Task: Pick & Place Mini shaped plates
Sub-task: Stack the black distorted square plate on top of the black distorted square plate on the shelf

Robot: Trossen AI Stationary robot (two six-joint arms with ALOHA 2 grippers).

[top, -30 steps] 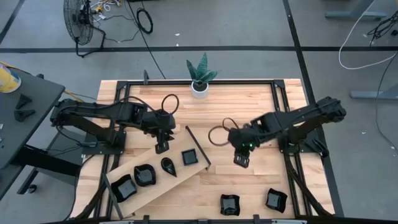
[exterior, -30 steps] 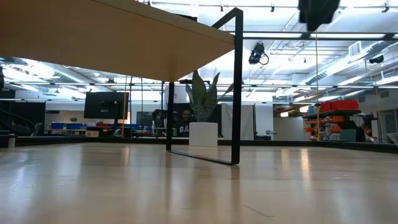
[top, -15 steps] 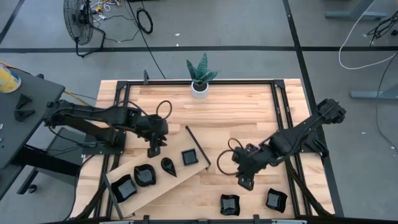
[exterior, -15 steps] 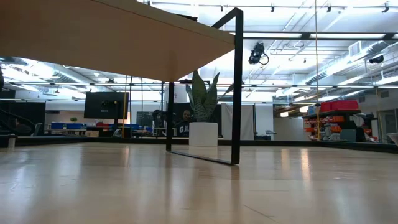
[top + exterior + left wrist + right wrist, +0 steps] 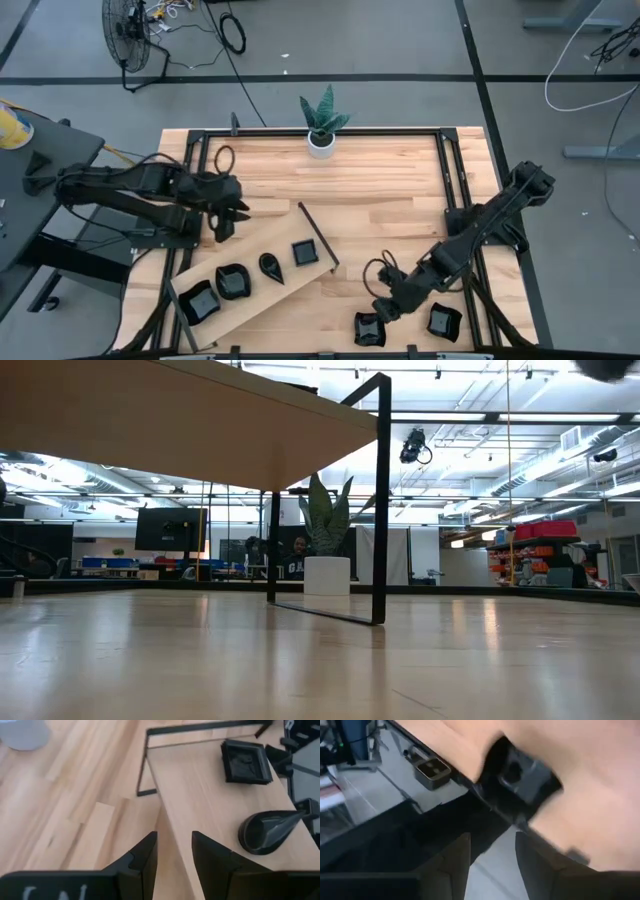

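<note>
Item: wavy black plate [image 5: 369, 329], loose at the tabletop's [image 5: 400, 180] near edge. Right pincer [image 5: 385, 308] just beside it, apparently above; jaws parted, empty. Left pincer [image 5: 222, 225] farther, likewise empty.

Surface [image 5: 400, 190]: pale blond wood, plank-striped, framed by black rails. Raised board [image 5: 255, 268]: lighter, plainer wood, thin black edge frame. Mini shaped plates [image 5: 305, 253]: glossy black, all of them, on the board and off it. Plant [image 5: 323, 112]: dark green leaves with paler banding, white pot [image 5: 320, 145]. Both arms black; left claw [image 5: 172, 855] matte black. Floor grey with black lines. Blurred plate in the right wrist view looks black, possibly grey-sheened.
</note>
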